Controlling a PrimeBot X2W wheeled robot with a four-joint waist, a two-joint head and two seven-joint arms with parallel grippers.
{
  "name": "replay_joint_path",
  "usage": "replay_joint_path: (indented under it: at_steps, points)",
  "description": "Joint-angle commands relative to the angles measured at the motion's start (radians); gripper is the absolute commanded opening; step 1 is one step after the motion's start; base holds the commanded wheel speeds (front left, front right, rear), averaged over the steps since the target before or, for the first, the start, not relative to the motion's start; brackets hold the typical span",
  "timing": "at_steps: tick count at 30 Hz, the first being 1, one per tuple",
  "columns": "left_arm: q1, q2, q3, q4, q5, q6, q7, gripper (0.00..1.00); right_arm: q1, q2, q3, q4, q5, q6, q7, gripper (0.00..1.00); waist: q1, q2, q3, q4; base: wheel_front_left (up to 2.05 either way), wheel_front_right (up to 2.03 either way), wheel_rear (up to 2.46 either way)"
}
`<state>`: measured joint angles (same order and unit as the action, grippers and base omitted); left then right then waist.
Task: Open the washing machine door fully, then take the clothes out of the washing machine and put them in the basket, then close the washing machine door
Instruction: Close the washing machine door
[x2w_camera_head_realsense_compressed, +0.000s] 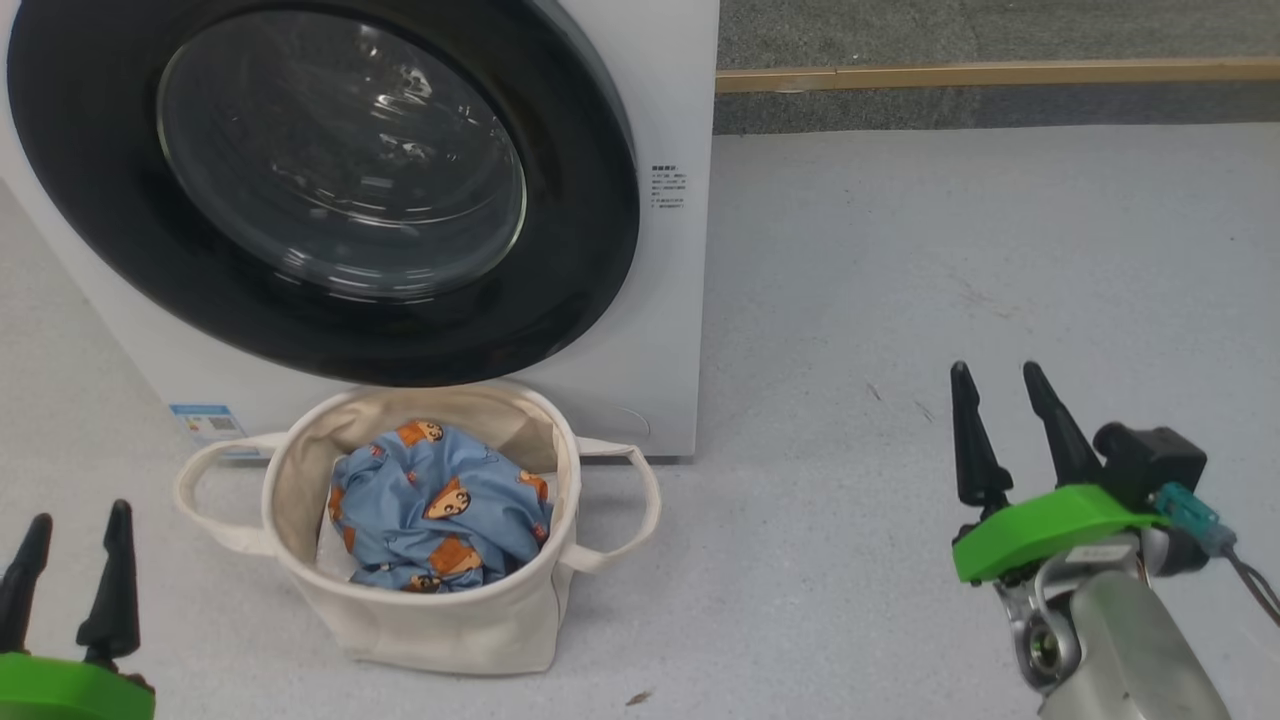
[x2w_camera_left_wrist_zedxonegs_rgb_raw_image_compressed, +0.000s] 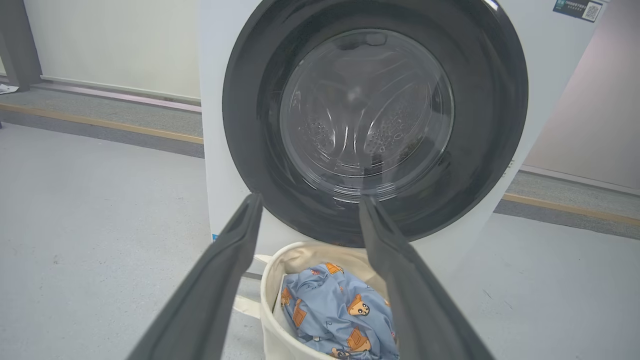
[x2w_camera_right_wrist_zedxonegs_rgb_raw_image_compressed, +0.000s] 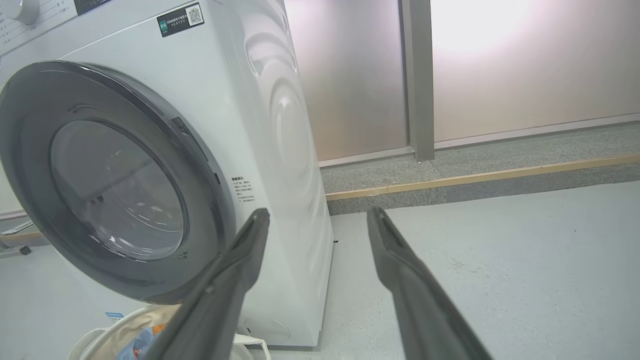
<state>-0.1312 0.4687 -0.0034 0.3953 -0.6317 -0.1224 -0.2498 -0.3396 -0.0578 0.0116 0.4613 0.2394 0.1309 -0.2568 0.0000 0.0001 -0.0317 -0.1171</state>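
The white washing machine (x2w_camera_head_realsense_compressed: 670, 300) stands at the upper left, and its round black-rimmed door (x2w_camera_head_realsense_compressed: 330, 190) lies shut flat against the front. Light blue clothes (x2w_camera_head_realsense_compressed: 440, 510) printed with orange bears lie inside the cream basket (x2w_camera_head_realsense_compressed: 430, 620) on the floor just below the door. My left gripper (x2w_camera_head_realsense_compressed: 75, 530) hangs open at the lower left, to the left of the basket, holding nothing. My right gripper (x2w_camera_head_realsense_compressed: 995, 385) stands open at the lower right, well clear of the machine, also holding nothing. The left wrist view looks between its fingers (x2w_camera_left_wrist_zedxonegs_rgb_raw_image_compressed: 235, 250) at the door (x2w_camera_left_wrist_zedxonegs_rgb_raw_image_compressed: 490, 110) and the clothes (x2w_camera_left_wrist_zedxonegs_rgb_raw_image_compressed: 340, 315).
Pale grey floor (x2w_camera_head_realsense_compressed: 950, 250) spreads to the right of the machine. A low wooden-edged step (x2w_camera_head_realsense_compressed: 1000, 72) runs along the back. In the right wrist view a frosted wall (x2w_camera_right_wrist_zedxonegs_rgb_raw_image_compressed: 525, 70) with a grey post (x2w_camera_right_wrist_zedxonegs_rgb_raw_image_compressed: 417, 75) stands behind that step.
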Motion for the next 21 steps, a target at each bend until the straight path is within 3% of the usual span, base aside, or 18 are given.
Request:
replay_joint_path:
  at_steps: [1, 21]
  points:
    - [-0.034, 0.047, 0.037, -0.028, 0.019, 0.007, -0.010, 1.00, -0.010, 0.008, 0.018, -0.039, -0.005, 0.000, -0.005, 1.00, 0.0000, -0.0001, -0.002, -0.001, 0.00, 0.00, 0.00]
    - [-0.038, 0.052, -0.005, -0.020, 0.025, -0.002, -0.011, 1.00, 0.012, 0.008, 0.035, -0.042, 0.007, 0.000, -0.005, 1.00, 0.0000, -0.0001, -0.009, -0.007, 0.00, 0.00, 0.00]
